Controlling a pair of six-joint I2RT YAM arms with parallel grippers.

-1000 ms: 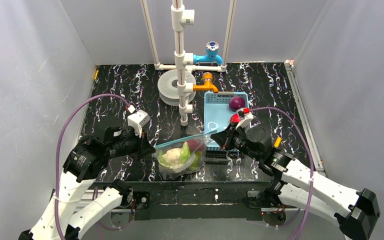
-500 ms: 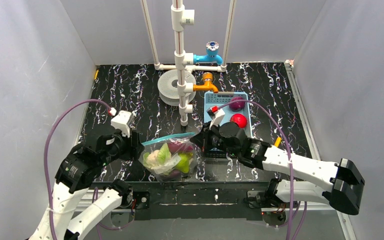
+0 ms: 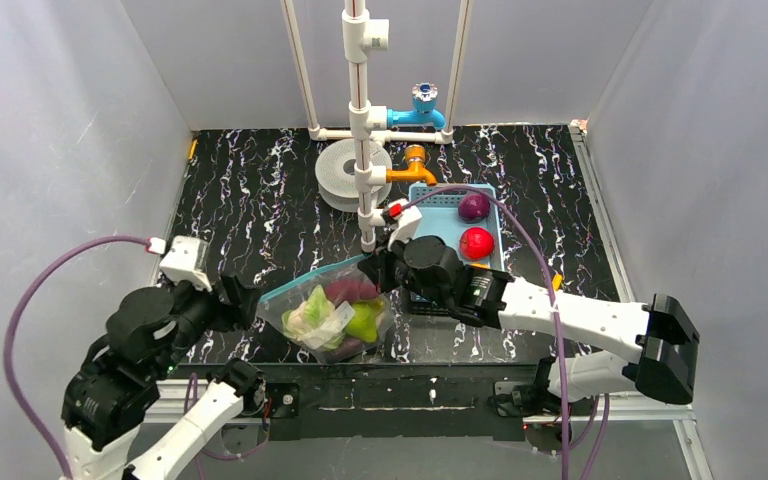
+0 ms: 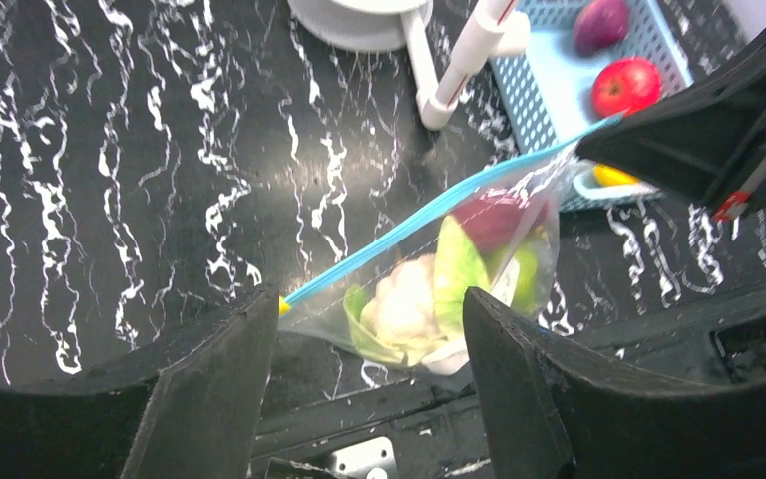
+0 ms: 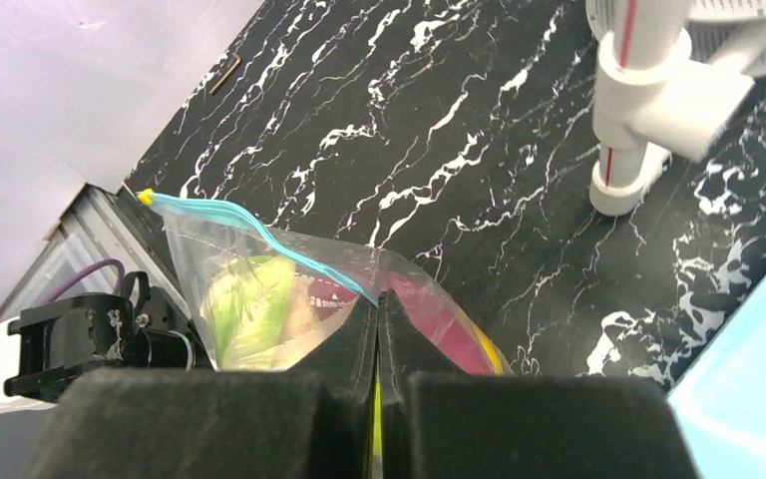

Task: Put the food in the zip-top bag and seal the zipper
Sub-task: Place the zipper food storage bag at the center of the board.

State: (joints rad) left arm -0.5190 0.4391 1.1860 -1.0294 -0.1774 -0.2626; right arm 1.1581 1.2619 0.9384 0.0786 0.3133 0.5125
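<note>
The right gripper (image 5: pixel 377 301) has its two black fingers pressed together on the upper right end of the clear, crinkly plastic zip-top bag (image 3: pixel 328 318), pinching it at the thin blue zipper (image 4: pixel 439 213). From that grip the zipper slopes down and to the left as one bending line and ends in a small yellow tip. Whether it is pressed shut along its whole length cannot be told.

The zip-top bag sits close to the near edge of the black, white-veined marble-pattern table (image 3: pixel 260 180). Inside it are a pale toy cauliflower (image 4: pixel 399 299), a light green leafy piece (image 4: pixel 454 264) and a maroon piece (image 4: pixel 494 222), bunched together.

The left gripper (image 3: pixel 248 303) stands just left of the bag's lower end with its fingers spread wide and nothing between them (in its wrist view the bag lies beyond the fingertips, not in contact).

To the right, beyond the right gripper, is a light-blue plastic basket (image 3: pixel 430 215) holding a purple toy onion (image 3: pixel 473 206) at its far end and a red toy apple (image 3: pixel 476 242) nearer. A yellow piece shows at the basket's near rim, too hidden to name. A white plastic pipe post (image 3: pixel 368 225) stands just left of the basket.
</note>
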